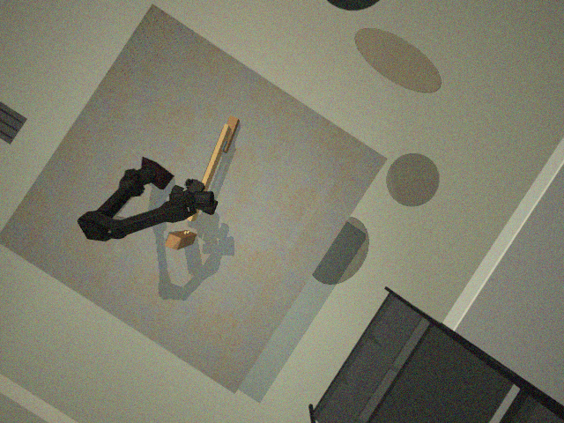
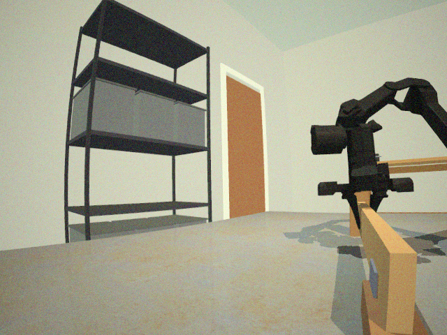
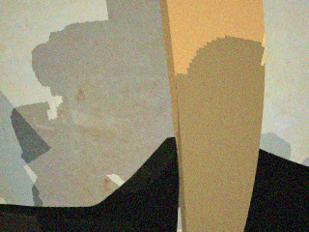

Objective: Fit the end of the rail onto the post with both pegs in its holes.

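Beside a short wooden post (image 1: 178,240) (image 2: 354,221), jaws (image 1: 196,209) (image 2: 367,220) gripping the long rail (image 1: 216,154) (image 2: 387,238) (image 3: 217,121), black shelving (image 2: 208,125) beyond.

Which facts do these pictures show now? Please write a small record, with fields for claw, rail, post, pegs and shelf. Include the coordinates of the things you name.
claw: shut on the rail (image 1: 216,157) (image 2: 382,245) (image 3: 219,126)
rail near end: short of the post (image 1: 181,240) (image 2: 354,225), gap visible from above
rail far end: at the footboard block (image 1: 233,125) (image 2: 366,306)
pegs: on the post, not inside the rail
shelf rack (image 2: 208,125): black, holding grey bins (image 2: 113,108)
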Robot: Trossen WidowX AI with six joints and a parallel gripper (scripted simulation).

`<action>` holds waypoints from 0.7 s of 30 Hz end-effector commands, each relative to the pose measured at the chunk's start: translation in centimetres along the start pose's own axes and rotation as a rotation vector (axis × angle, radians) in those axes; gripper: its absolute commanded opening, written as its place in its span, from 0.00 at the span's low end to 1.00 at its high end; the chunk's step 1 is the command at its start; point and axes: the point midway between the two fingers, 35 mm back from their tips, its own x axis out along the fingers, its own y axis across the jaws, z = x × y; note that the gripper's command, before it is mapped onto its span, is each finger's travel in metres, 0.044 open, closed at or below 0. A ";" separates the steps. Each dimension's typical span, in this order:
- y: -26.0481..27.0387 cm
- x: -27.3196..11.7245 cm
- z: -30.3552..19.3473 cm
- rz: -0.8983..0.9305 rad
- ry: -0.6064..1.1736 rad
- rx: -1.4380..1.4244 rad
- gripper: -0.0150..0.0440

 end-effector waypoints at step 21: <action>-0.1 -0.4 -0.8 -0.007 0.001 -0.005 0.25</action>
